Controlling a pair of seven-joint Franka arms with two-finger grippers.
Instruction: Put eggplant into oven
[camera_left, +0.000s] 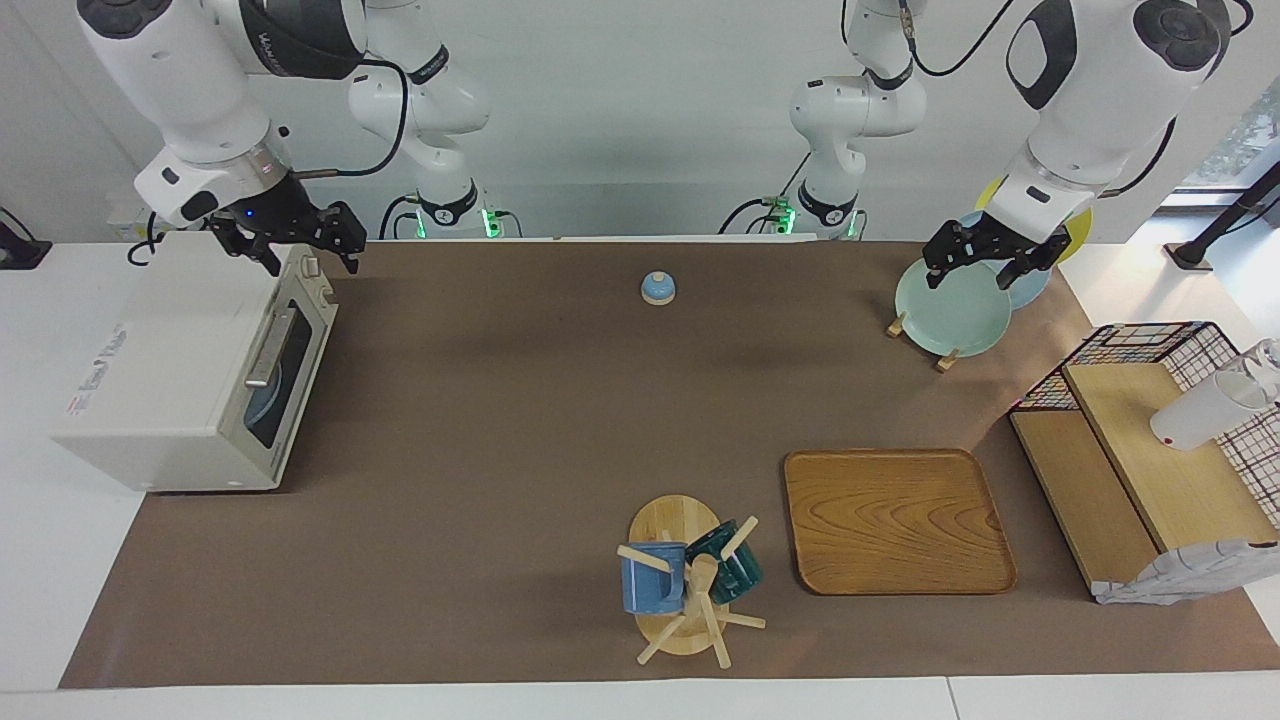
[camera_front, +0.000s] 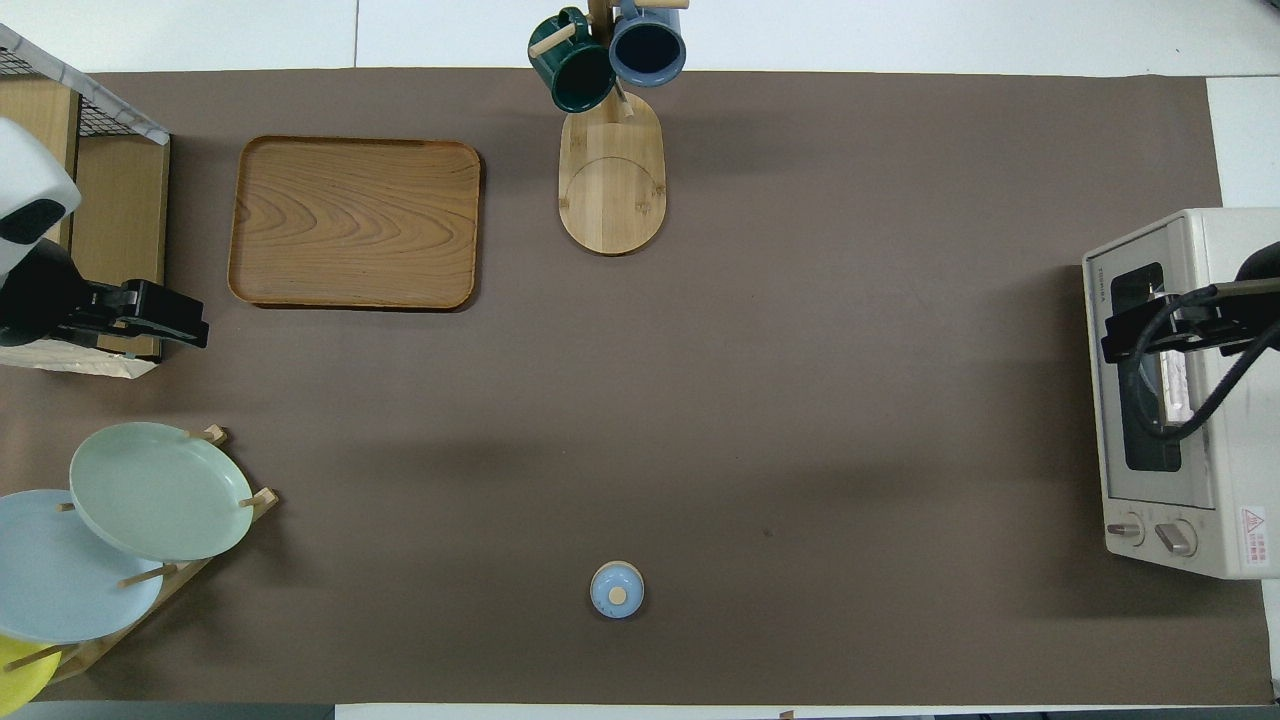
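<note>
**Oven shut, both grippers raised and empty**

Oven (camera_left: 190, 380) sits at nine o'clock in the facing view, at the right arm's end of the table. Its glass door is closed, with the bar handle (camera_left: 268, 350) across it, and faces the middle of the brown mat. We cannot tell where the eggplant is: neither view shows it, and through the oven window we make out only a bluish shape.

We see the right gripper (camera_left: 312, 262) in the air over the oven's top front edge, near the middle of that edge. Its fingers are spread and hold nothing. The left gripper (camera_left: 972, 278) hangs at about two o'clock in the facing view, between the wooden tray and the pale green plate (camera_left: 950, 315) leaning in its wooden rack. Its fingers are also spread and empty.

A small blue knobbed lid (camera_left: 658, 288) lies near twelve o'clock, close to the robots. A wooden tray (camera_left: 895, 520) lies at about five o'clock. Just beside it, at six o'clock, is a mug tree (camera_left: 690, 580) carrying a blue mug and a dark green one.
</note>
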